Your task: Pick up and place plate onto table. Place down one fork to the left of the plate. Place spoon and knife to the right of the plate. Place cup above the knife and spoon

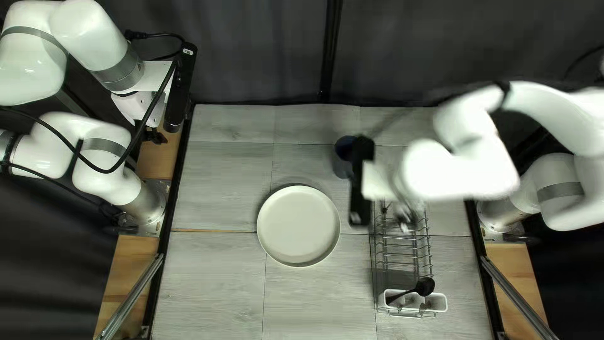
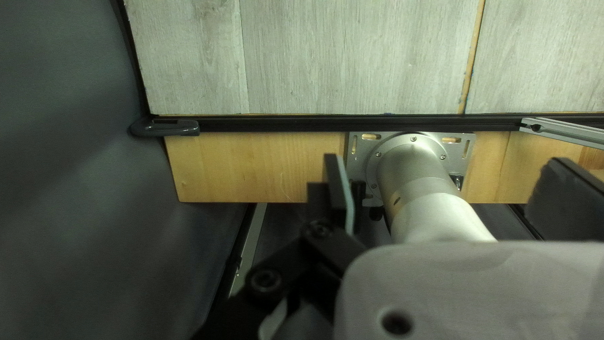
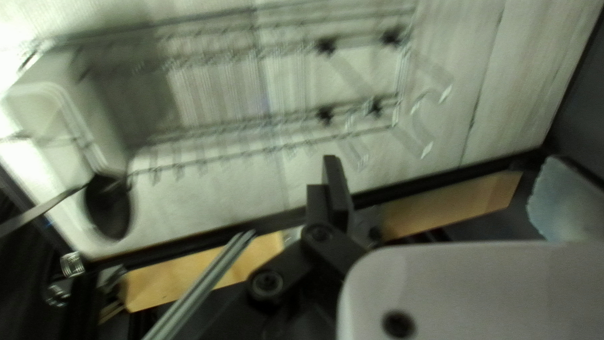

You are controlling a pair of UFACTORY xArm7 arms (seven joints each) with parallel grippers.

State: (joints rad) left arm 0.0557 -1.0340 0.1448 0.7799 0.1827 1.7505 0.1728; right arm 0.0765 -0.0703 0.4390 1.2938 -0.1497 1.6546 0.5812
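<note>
My left claw: released, beside worktop. My right claw: released, near rack. 1 plate on worktop, 1 cup farther back.

We have a broad lane along the counter between its left edge and the plate, and more room on the plate's near side. Between the plate and the wire rack the gap is narrow. At the rack's near end, the black ladle juts up from the white caddy. Our right arm reaches across the counter's far right part, its 1 gripper above the rack's far end, blocking an approach there from overhead. Beside that arm stands the dark cup; we cannot tell their clearance. A black cable loops across our left arm.
</note>
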